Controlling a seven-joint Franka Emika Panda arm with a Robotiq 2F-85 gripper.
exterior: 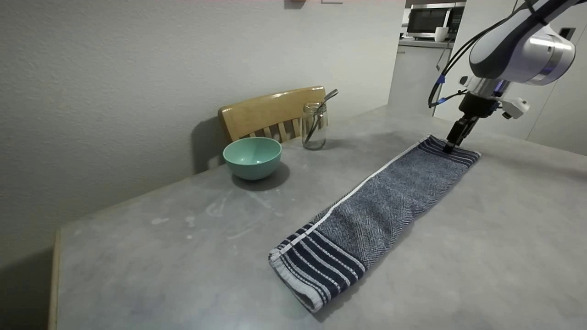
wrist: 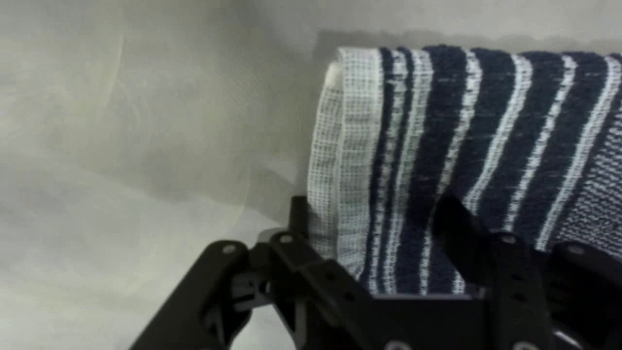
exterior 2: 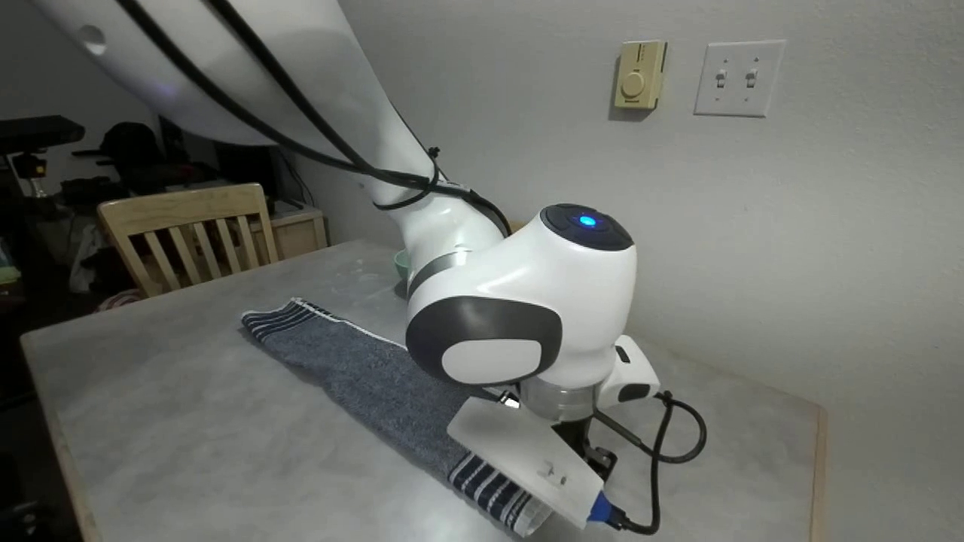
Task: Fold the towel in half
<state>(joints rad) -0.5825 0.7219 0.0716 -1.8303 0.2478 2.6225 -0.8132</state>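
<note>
Straddling the end hem (wrist: 359, 121), my gripper (wrist: 373, 209) stands at the striped end of the towel (exterior: 390, 201) that lies farther from the teal bowl (exterior: 252, 158). I am well apart from that bowl.

Jaw state: fingers (wrist: 299, 216) spread wide, nothing held. One is just off the hem, outboard of the cloth; its mate is over the dark stripes. Whether either tip touches the table (exterior: 183, 266) cannot be told.

Towel position: laid out on the table, beside the bowl and apart from it, white trim along the long edge facing the bowl. End to end, it is not yet folded.

Governing relation: the towel's long axis runs away from my jaws, past the bowl, to the opposite striped end, which lies nearer the bowl. The gap between my fingers is aligned with that axis, across the hem. No second arm shows.

Judged next step: bring the fingers together on the hem, lift, then carry along the axis to the end nearer the bowl. Caution: the hem shows two layers; in my estimate, a shallow pinch may take only the upper one.
</note>
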